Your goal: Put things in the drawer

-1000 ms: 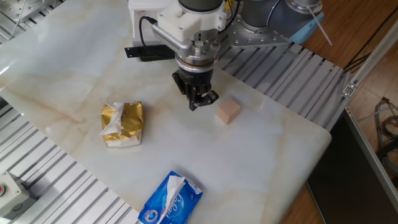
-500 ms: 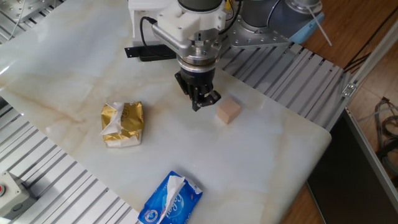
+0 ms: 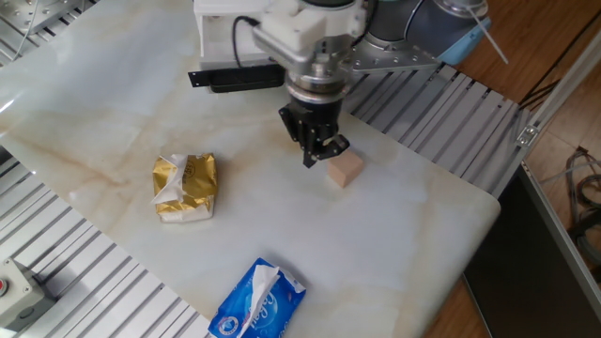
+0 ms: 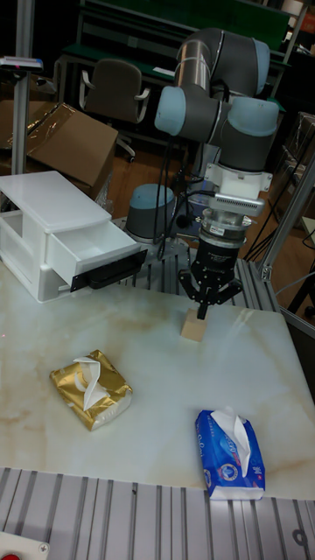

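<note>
The small tan wooden cube [image 3: 345, 169] [image 4: 194, 325] rests on the marble table, right of centre. My gripper [image 3: 320, 154] [image 4: 207, 308] hangs tip-down well above the table, at the cube's left edge in the fixed view. Its fingers taper to a single point and look shut, with nothing between them. The white drawer [image 3: 223, 38] [image 4: 42, 219] stands at the back of the table. Its tray [image 4: 98, 253] is pulled out, and the black-trimmed front [image 3: 235, 79] faces the cube.
A gold foil packet [image 3: 185, 186] [image 4: 91, 388] lies on the left of the table. A blue-and-white tissue pack [image 3: 258, 300] [image 4: 231, 453] sits near the front edge. Metal slat rails [image 3: 441, 103] border the marble on the right and front.
The gripper has moved right, closer to the cube but still well above the table. The cube, the packets and the drawer have not moved.
</note>
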{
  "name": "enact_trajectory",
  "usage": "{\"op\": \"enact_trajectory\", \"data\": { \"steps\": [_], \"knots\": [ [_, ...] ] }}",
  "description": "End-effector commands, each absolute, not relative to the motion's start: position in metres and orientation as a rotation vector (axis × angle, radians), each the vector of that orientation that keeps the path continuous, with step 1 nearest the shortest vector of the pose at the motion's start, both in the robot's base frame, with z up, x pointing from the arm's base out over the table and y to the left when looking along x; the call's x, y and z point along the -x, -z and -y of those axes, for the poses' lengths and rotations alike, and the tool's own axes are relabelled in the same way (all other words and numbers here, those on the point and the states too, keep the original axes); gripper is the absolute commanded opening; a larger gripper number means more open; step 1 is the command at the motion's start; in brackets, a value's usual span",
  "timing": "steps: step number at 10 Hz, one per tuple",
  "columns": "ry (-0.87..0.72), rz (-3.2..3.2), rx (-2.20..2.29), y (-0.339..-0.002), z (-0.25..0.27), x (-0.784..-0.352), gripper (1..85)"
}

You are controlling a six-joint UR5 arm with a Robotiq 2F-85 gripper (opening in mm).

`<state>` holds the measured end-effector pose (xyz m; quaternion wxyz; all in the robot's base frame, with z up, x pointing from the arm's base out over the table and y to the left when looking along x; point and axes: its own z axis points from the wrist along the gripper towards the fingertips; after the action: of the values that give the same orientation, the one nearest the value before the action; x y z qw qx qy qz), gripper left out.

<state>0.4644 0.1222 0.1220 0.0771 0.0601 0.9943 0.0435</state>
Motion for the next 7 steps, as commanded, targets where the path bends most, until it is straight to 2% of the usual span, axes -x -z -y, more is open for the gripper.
{"op": "enact_trajectory", "data": {
  "steps": [1,2,3,6,7],
  "knots": [
    [-0.15,-2.894,-0.211,-0.119,-0.131,-0.46,21.0],
    [-0.157,-2.886,-0.21,-0.114,-0.132,-0.453,24.7],
    [-0.099,-2.917,-0.175,-0.108,-0.122,-0.441,32.0],
    [-0.097,-2.915,-0.184,-0.103,-0.129,-0.434,33.3],
    [-0.095,-2.913,-0.179,-0.102,-0.129,-0.433,37.0]
  ]
}}
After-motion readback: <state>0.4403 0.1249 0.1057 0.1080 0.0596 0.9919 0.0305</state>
